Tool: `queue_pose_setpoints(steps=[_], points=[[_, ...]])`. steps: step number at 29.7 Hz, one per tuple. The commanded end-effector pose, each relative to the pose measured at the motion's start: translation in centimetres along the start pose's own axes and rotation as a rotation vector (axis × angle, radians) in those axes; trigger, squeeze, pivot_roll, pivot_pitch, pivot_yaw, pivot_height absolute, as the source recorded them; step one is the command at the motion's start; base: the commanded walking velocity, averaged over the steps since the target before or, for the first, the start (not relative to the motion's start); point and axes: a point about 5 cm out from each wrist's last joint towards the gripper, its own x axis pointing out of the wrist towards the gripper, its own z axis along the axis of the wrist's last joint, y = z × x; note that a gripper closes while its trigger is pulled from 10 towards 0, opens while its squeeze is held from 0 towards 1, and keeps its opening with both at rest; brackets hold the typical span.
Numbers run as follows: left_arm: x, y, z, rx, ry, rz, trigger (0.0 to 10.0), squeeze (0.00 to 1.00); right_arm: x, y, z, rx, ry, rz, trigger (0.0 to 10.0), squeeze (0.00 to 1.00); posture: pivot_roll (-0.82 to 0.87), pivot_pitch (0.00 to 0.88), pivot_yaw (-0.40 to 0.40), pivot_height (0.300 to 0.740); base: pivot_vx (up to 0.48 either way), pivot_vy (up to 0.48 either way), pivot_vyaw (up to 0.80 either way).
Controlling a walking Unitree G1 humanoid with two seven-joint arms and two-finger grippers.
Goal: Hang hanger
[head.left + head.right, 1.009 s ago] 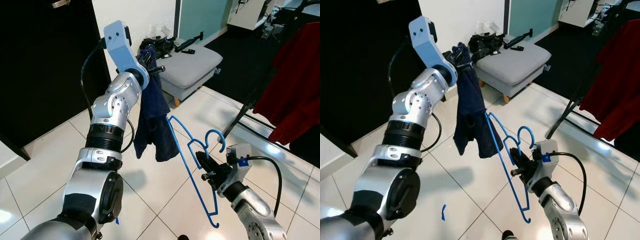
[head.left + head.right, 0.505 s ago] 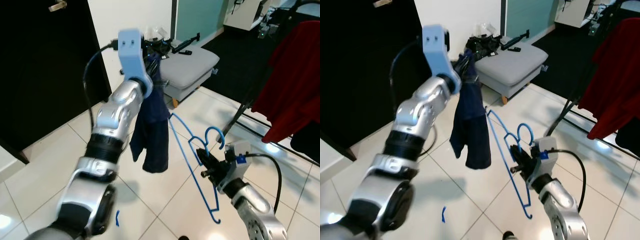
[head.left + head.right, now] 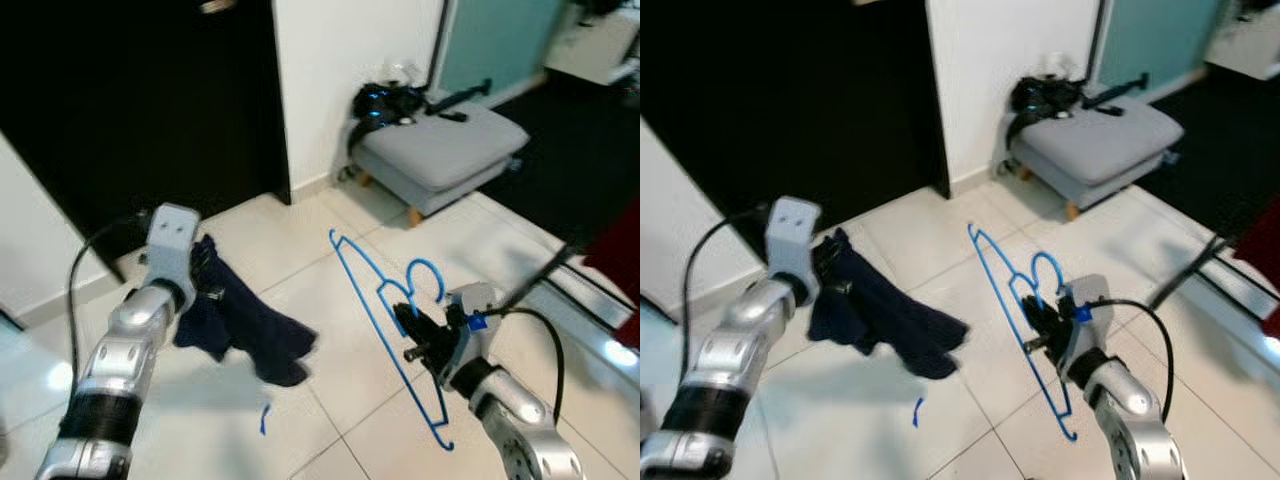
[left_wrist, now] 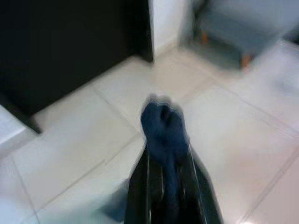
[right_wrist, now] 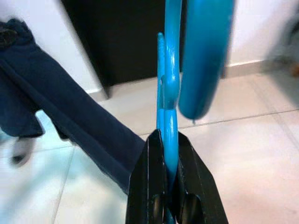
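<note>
At 4 o'clock above the tiled floor [image 3: 330, 300], the right tool [image 3: 410, 335] is clenched on a blue hanger [image 3: 390, 320] held upright. At 9 o'clock, the left tool [image 3: 205, 280] grasps a dark blue garment [image 3: 250, 330] hanging low.

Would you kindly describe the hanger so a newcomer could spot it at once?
Start at the grey footstool by the white wall, then look down over the tiled floor to the right pincer. The hanger clamped there is thin, bright blue wire, unlike the dark cloth beside it.
</note>
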Motion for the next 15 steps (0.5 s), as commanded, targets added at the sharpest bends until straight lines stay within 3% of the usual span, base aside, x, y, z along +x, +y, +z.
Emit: queue_pose_setpoints(steps=[1, 3, 8, 10, 11, 15], points=[[-0.9, -1.0, -1.8, -0.104, 0.060, -0.023, 10.0, 0.00, 0.1, 0.6, -0.6, -0.005, 0.031, 0.030, 10.0, 0.00, 0.05, 0.191, 0.023, 0.740, 0.000, 0.000, 0.78], [-2.8, -2.3, -3.6, -0.272, 0.090, -0.019, 10.0, 0.00, 0.0, 0.9, -0.8, -0.009, 0.043, 0.053, 10.0, 0.00, 0.06, 0.192, 0.015, 0.740, 0.000, 0.000, 0.78], [-2.6, -1.8, -3.0, -0.317, 0.044, 0.002, 10.0, 0.00, 0.1, 0.8, -1.0, 0.009, 0.051, 0.061, 10.0, 0.00, 0.07, 0.187, 0.003, 0.740, 0.000, 0.000, 0.78], [-2.3, -1.8, -3.2, -0.334, 0.070, 0.000, 10.0, 0.00, 0.2, 0.8, -1.1, 0.012, 0.053, 0.064, 10.0, 0.00, 0.06, 0.184, 0.002, 0.740, 0.000, 0.000, 0.78], [-2.0, -1.9, -3.4, -0.331, 0.104, -0.004, 10.0, 0.00, 0.2, 0.8, -1.1, 0.013, 0.055, 0.067, 10.0, 0.00, 0.06, 0.182, 0.001, 0.740, -0.375, 0.000, 0.78], [-1.8, -2.6, -2.9, -0.283, 0.084, -0.040, 10.0, 0.00, 0.1, 0.7, -1.2, 0.019, 0.058, 0.069, 10.0, 0.00, 0.05, 0.178, -0.003, 0.740, -0.334, 0.000, 0.78]])
